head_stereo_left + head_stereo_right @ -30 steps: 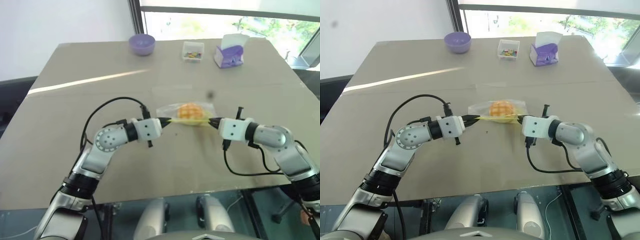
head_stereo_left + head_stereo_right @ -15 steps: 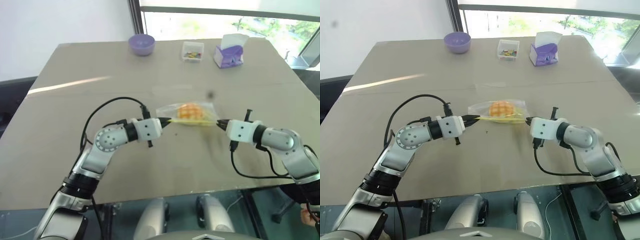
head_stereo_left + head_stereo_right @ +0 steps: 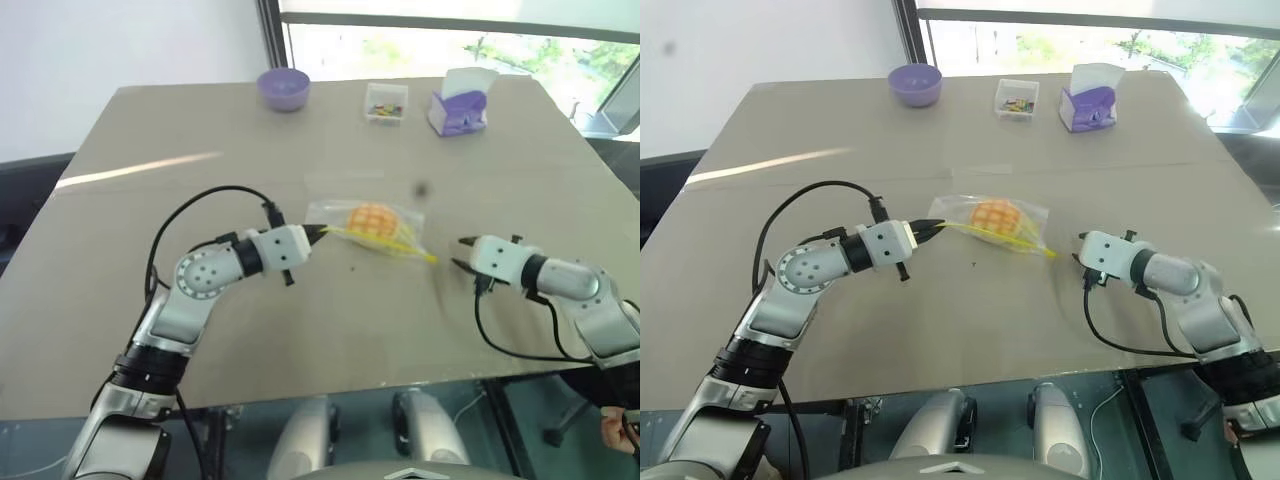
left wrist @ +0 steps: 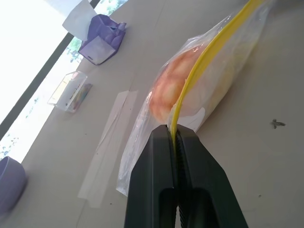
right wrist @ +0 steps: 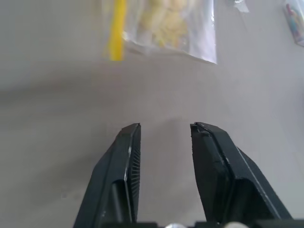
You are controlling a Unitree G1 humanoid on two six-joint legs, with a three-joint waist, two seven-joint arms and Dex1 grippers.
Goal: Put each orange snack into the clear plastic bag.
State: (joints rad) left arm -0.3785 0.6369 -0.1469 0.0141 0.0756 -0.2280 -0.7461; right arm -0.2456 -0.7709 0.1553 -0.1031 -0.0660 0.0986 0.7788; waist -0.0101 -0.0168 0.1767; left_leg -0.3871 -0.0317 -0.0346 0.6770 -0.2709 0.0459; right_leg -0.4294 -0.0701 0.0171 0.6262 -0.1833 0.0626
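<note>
Reaching across the tan surface (image 3: 200, 130), the left tool (image 3: 316, 234) clamps the yellow strip of the clear plastic bag (image 3: 405, 222), round orange grid-topped snack (image 3: 372, 219) inside; the right tool (image 3: 462, 266), fingers apart, hovers beside it.

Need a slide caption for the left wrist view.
Left gripper shut on the yellow strip of the clear plastic bag, orange snack inside.

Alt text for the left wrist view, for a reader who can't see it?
The left pincer is shut on the yellow sealing strip of the clear plastic bag, which holds the orange snack and lies on the table.
</note>
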